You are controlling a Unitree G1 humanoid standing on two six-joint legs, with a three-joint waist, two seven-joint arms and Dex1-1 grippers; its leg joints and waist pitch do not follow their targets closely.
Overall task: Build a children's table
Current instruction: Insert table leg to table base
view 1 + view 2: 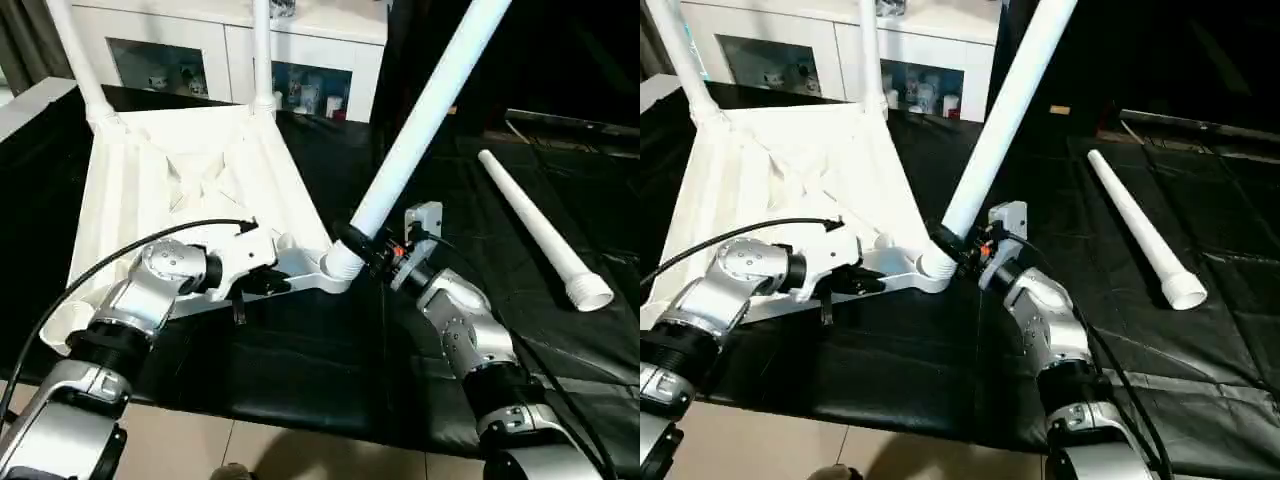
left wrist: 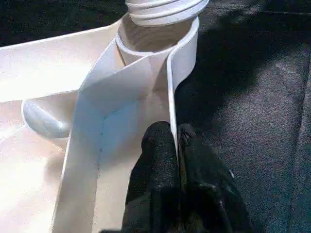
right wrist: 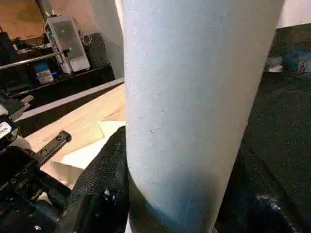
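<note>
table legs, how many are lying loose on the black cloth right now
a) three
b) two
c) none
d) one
d: one loose leg lies on the black cloth to the right, two legs stand in the far sockets of the table top, and the right gripper holds a tilted leg at the near socket.

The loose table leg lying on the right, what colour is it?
Plain white; the loose leg lies on a black cover, clearest in the left eye view.

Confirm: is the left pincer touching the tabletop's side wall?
Touching. The left wrist view shows the left pincer pinching the tabletop's thin side wall.
</note>
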